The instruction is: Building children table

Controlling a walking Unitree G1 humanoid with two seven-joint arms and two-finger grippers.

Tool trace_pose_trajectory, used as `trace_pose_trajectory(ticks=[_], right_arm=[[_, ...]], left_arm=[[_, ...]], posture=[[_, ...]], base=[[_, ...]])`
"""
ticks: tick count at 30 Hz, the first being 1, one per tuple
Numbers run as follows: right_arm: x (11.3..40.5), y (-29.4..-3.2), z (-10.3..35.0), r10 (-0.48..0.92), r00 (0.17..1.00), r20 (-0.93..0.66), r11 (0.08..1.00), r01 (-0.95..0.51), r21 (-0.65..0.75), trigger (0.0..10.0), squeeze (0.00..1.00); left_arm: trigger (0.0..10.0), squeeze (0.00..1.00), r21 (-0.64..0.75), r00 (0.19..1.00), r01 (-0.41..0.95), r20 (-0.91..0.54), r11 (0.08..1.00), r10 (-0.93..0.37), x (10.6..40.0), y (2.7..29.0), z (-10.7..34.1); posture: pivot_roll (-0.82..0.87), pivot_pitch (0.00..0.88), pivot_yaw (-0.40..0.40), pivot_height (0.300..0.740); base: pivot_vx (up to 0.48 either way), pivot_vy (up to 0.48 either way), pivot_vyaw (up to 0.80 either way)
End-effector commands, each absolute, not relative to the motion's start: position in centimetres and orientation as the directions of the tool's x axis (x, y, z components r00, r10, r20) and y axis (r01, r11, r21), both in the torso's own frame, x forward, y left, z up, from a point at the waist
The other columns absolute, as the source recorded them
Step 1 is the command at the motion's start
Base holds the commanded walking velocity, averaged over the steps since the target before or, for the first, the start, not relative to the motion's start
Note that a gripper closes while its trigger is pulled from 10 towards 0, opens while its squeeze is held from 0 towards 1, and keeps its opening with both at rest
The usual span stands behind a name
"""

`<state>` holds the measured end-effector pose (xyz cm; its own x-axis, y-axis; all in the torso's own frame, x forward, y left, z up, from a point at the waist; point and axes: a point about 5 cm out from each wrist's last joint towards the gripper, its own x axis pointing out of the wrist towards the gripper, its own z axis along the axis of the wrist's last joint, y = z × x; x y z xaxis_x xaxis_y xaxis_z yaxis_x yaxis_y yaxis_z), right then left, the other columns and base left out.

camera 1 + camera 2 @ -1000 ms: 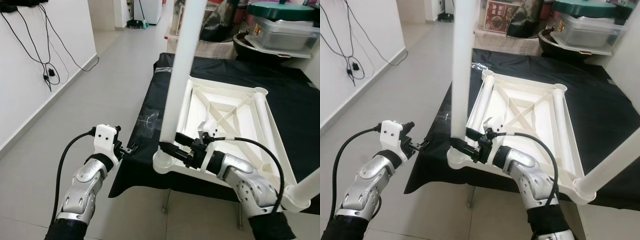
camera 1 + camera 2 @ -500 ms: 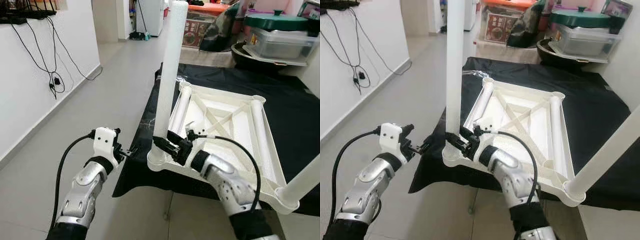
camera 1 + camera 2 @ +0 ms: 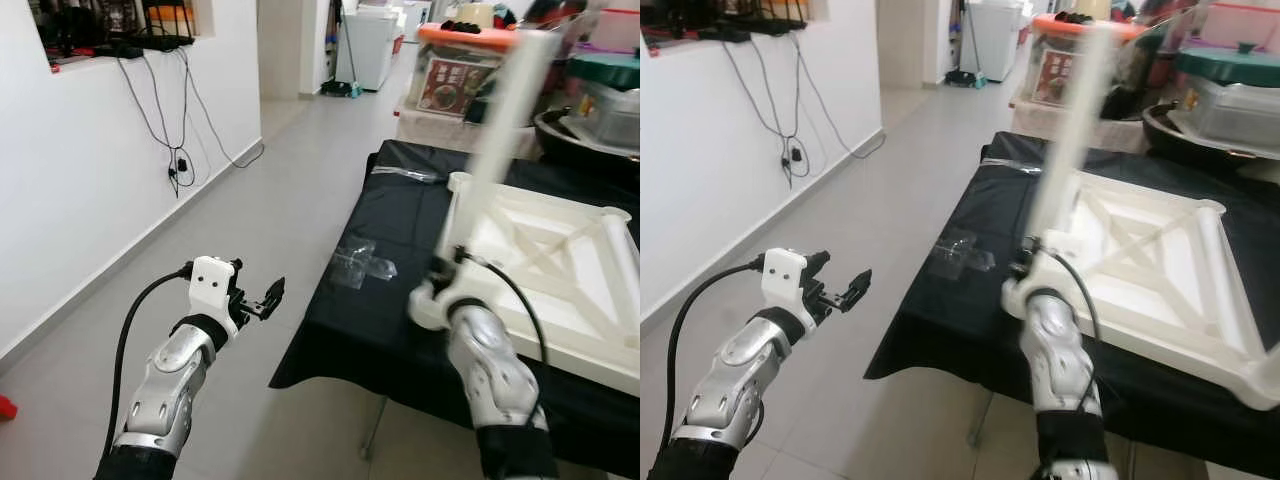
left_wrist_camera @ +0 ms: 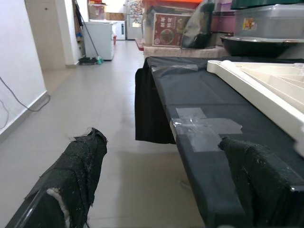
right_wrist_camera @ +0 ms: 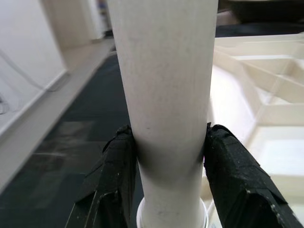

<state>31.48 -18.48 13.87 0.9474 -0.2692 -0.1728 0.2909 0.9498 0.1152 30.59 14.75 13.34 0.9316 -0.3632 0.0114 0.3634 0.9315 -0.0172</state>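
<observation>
Right tool (image 5: 164,175) clenched on white leg (image 5: 164,95), standing on upturned tabletop (image 3: 560,250). Black-draped counter (image 3: 390,300). Left tool (image 3: 265,300) released over grey tile floor (image 3: 250,200).

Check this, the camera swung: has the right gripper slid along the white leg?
No. The right gripper still clamps the white leg just above its corner socket on the upturned tabletop, as before.

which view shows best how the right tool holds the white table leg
The right wrist view: both black fingers press against opposite sides of the white table leg. In the eye views the leg is blurred and the right tool is small.
</observation>
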Motion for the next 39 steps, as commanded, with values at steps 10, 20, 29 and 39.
trace_pose_trajectory(ticks=[10,20,29,39], right_arm=[[30.9,-15.5,13.3,-0.112,0.965,-0.237,0.979,0.148,0.141,10.0,1.00],[32.9,-17.2,15.3,0.219,0.970,-0.107,0.952,-0.189,0.241,10.0,0.00],[34.9,-18.9,17.2,0.482,0.876,0.025,0.867,-0.481,0.127,7.4,0.00],[36.0,-17.1,16.1,0.592,0.806,0.026,0.803,-0.592,0.072,0.0,0.00]], left_arm=[[10.0,0.00,-0.007,0.927,0.375,0.000,0.927,-0.376,30.8,14.4,13.1],[10.0,0.00,-0.008,0.931,0.365,0.003,0.931,-0.365,30.7,14.7,13.1],[10.0,0.00,-0.007,0.932,0.363,0.012,0.932,-0.363,30.8,14.3,13.2],[10.0,0.00,-0.002,0.934,0.358,0.019,0.934,-0.358,30.9,14.6,13.4]], posture=[[0.09,0.000,-0.076,0.740],[0.10,0.000,-0.091,0.740],[0.11,0.000,-0.095,0.740],[0.13,0.000,-0.105,0.740]], base=[[0.000,0.000,0.00],[0.000,0.000,0.00],[0.000,0.000,0.00],[0.000,0.000,0.00]])
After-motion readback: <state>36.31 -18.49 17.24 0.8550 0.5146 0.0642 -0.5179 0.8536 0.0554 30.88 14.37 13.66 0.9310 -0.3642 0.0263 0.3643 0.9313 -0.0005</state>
